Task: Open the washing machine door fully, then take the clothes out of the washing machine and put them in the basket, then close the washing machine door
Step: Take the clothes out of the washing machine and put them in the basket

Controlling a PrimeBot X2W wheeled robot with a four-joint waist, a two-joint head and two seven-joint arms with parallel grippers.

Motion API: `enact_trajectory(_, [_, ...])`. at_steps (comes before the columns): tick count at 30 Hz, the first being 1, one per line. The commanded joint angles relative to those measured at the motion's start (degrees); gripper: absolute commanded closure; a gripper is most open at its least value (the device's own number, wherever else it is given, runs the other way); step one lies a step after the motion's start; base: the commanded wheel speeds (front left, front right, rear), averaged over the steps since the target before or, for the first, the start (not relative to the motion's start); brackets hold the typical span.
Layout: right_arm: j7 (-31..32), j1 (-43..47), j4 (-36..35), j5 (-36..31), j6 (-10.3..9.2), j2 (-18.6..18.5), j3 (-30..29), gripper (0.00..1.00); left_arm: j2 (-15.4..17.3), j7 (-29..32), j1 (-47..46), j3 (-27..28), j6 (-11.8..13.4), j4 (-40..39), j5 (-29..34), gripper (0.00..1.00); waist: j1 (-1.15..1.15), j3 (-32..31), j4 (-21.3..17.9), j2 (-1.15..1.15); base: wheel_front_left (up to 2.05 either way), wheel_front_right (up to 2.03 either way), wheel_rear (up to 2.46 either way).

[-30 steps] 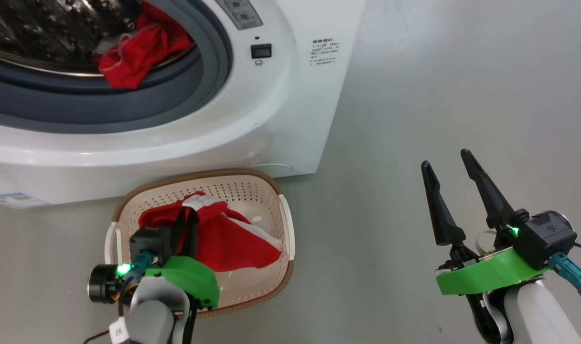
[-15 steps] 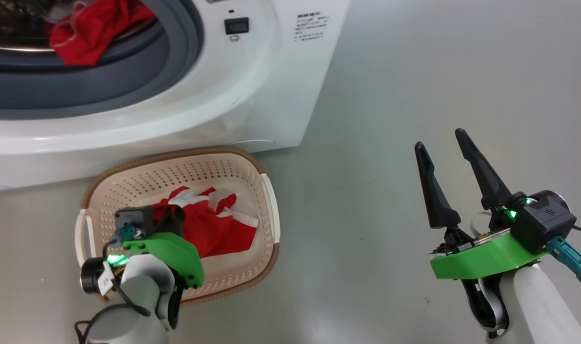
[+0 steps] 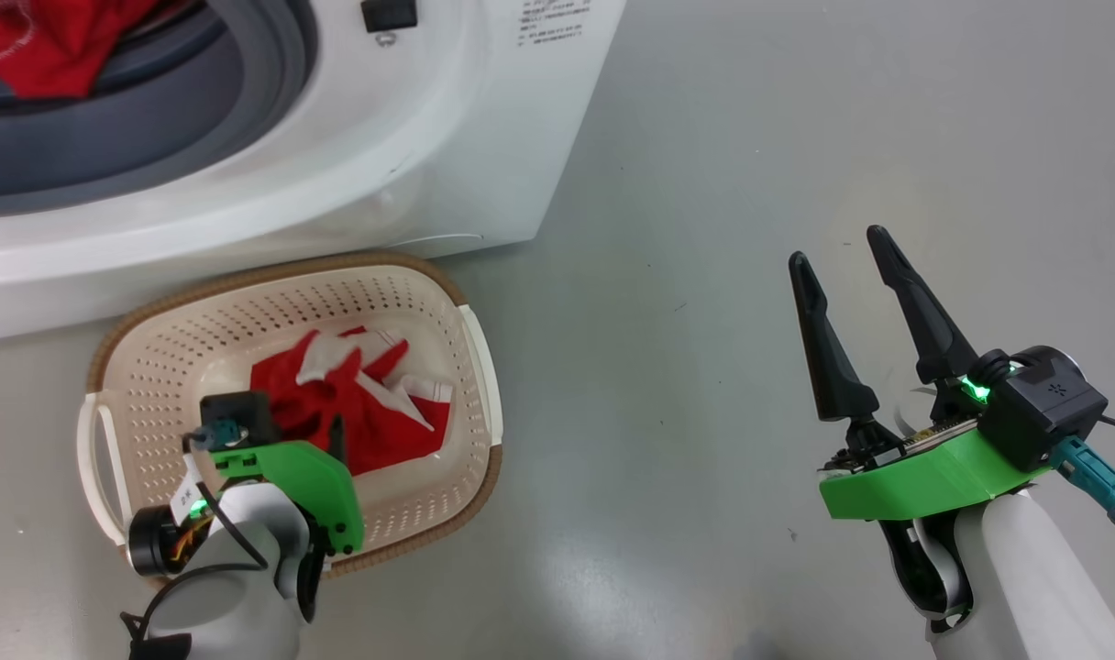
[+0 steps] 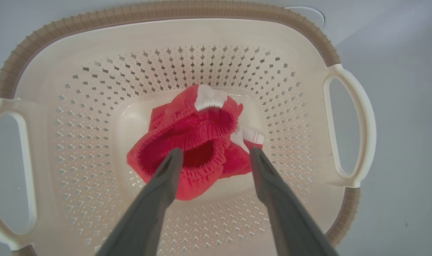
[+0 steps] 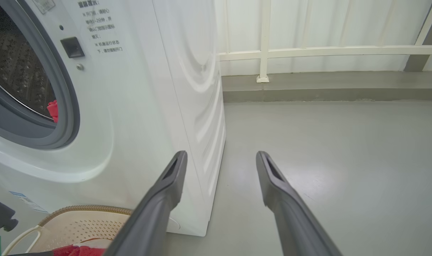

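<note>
Above the cream basket (image 4: 159,14) at the lower left of the head view, the left claw (image 4: 215,152) is pictured with its two dark fingers spread wide and nothing gripped. One tip is set over the red garment (image 4: 201,124) crumpled on the basket's bottom; whether it touches cannot be told. The right claw (image 3: 837,247) is held open and empty at the lower right, well apart from the work, over the bare grey floor (image 3: 704,183). A second garment (image 3: 35,55) is draped on the grey rubber ring (image 3: 154,137) of the white washing machine (image 3: 429,137) at the upper left, so the unloading is judged unfinished. Risk is seen in the lift-out: the gathered, elastic-looking hem could be snagged on a fingertip and the soft cloth dragged back over the rim. The light plastic basket, pierced with small diamond holes and edged in a brown woven-look band, could also be nudged across the smooth, glossy floor. The second garment might be caught on the ring's fold when it is pulled.
</note>
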Motion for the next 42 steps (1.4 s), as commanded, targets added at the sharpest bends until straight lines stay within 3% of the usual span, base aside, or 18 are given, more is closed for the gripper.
enact_trajectory(1, [-0.36, -0.36, -1.26, 0.59, 0.2, 0.18, 1.13, 0.0, 1.46, 0.01, -0.11, 1.04, 0.37, -0.2, -0.47, 0.0, 0.0, 0.34, -0.26, 0.0, 0.0, 0.0, 0.0])
enact_trajectory(9, [-0.36, -0.67, -0.81, 0.55, 0.2, 0.29, 0.96, 0.0, 1.25, -2.13, -1.09, 0.73, 0.51, 0.31, -0.85, 0.0, 0.0, 0.13, 0.95, 0.0, 0.0, 0.0, 0.0])
enact_trajectory(20, [-0.36, -0.08, -0.18, 0.11, 0.2, 0.32, 0.43, 0.0, 0.7, -5.51, -0.63, -0.82, -1.58, -3.09, 0.09, 0.0, 0.0, -3.39, 3.28, 0.0, 0.0, 0.0, 0.0])
enact_trajectory(31, [-0.36, 1.95, 0.19, -0.66, 0.2, -0.1, -1.03, 0.0, 1.79, -5.63, 8.8, 5.1, 1.25, -26.74, 5.03, 0.0, 0.0, -9.14, 4.71, 0.0, 0.0, 0.0, 0.0])
enact_trajectory(42, [-0.36, 4.1, 0.19, -1.64, 0.2, -0.12, -3.4, 0.0, 1.16, -5.64, 16.71, 9.61, 1.19, -43.23, 9.07, 0.0, 0.0, -14.86, 6.28, 0.0, 0.0, 0.0, 0.0])
